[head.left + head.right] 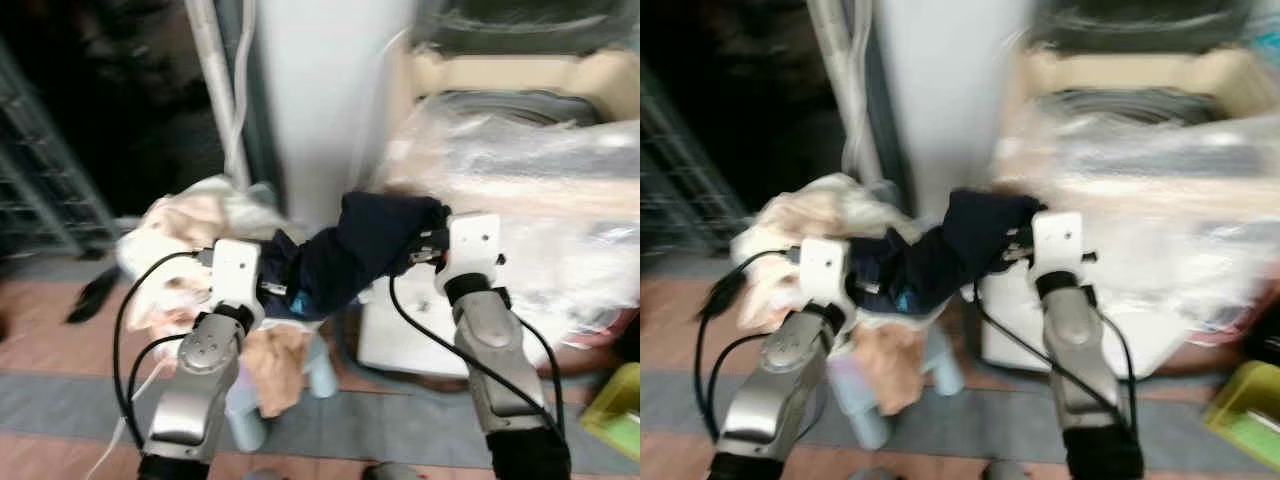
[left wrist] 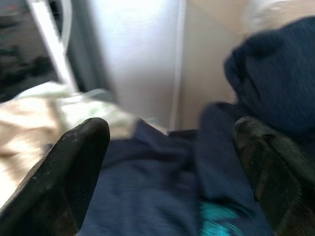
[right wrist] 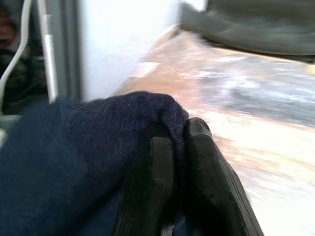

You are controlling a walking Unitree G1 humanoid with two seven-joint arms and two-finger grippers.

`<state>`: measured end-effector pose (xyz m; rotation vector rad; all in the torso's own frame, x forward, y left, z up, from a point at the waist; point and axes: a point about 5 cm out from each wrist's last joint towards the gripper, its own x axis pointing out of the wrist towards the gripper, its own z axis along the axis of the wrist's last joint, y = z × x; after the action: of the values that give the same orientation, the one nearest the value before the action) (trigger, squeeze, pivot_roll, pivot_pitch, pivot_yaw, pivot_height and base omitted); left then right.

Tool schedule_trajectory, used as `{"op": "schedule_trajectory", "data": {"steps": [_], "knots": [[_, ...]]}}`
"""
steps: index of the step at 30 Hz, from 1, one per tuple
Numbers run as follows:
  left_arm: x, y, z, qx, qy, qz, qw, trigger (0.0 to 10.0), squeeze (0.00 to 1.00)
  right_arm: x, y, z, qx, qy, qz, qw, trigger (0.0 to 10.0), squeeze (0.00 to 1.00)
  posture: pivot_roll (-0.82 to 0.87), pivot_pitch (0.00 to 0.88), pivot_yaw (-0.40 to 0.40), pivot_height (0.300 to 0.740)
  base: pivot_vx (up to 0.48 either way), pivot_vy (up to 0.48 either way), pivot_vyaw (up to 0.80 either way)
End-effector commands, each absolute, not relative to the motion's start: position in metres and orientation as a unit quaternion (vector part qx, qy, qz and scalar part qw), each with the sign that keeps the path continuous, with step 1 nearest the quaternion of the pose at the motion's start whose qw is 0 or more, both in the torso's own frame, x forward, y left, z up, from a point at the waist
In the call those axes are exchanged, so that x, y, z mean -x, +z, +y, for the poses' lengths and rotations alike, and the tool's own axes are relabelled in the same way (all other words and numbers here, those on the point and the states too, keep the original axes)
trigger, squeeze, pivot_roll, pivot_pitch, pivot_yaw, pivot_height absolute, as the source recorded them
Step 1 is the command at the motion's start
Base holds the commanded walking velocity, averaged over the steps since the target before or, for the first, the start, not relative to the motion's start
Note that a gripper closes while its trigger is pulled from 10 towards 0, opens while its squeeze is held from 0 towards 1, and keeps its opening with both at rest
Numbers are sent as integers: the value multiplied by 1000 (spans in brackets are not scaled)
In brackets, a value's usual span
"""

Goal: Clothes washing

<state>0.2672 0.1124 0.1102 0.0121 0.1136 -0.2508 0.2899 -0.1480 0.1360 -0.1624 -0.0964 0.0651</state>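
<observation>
- A dark navy garment point(image 1: 365, 250) hangs stretched between the robot's two arms, at the centre of the head view, in front of a white upright panel point(image 1: 320, 100).
- The right gripper point(image 3: 179, 147) has its two black fingers pressed together on a fold of the navy cloth, at about 2 o'clock from the picture's centre.
- The left gripper point(image 1: 275, 290) sits at about 8 o'clock; its fingers point(image 2: 74, 162) stand wide apart with the navy cloth lying between them, not pinched.
- Behind the left arm, at 9 o'clock, a heap of pale cream and peach laundry point(image 1: 180, 240) rests on a light blue stool or basket point(image 1: 320, 370); blur makes it hard to say which.
- At 1 to 3 o'clock stands what appears to be the washing machine point(image 1: 520, 90), beige-rimmed with a dark opening on top, its front wrapped in clear plastic film point(image 1: 530, 170).
- Judged step: the garment is lifted off the pile and on its way to the machine.
- The next move likely calls for raising the cloth over the rim toward 1 o'clock, then releasing it into the opening.
- A small teal patch point(image 1: 298, 303) shows on the garment, perhaps a label; no writing or brand is readable anywhere.
</observation>
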Motion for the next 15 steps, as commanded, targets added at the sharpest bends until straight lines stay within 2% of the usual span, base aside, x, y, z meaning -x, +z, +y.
{"op": "schedule_trajectory", "data": {"steps": [1, 5, 9, 11, 15], "knots": [[-268, 111, 116, -6, -124, 55, 991, 10000, 0, -291, 138, -146, 79, 35, -57, 995, 10000, 0, -20, 0, 92, 740, 0, -296, -800], [-269, 110, 116, -7, -126, 56, 990, 10000, 0, -282, 122, -147, 88, 38, -45, 994, 10000, 0, -23, 0, 96, 740, 0, -152, -644], [-269, 108, 116, -10, -129, 59, 990, 10000, 0, -275, 111, -151, 87, 17, -36, 995, 10000, 0, -27, 0, 100, 740, 0, -308, 0], [-270, 107, 116, -11, -131, 62, 989, 10000, 0, -276, 114, -154, 75, 8, -37, 996, 10000, 0, -38, 0, 103, 740, 0, 0, 0], [-271, 107, 113, -21, -138, 57, 989, 10000, 0, -273, 112, -153, 76, 50, -35, 995, 10000, 0, -31, 0, 89, 740, 0, 0, 0]]}}
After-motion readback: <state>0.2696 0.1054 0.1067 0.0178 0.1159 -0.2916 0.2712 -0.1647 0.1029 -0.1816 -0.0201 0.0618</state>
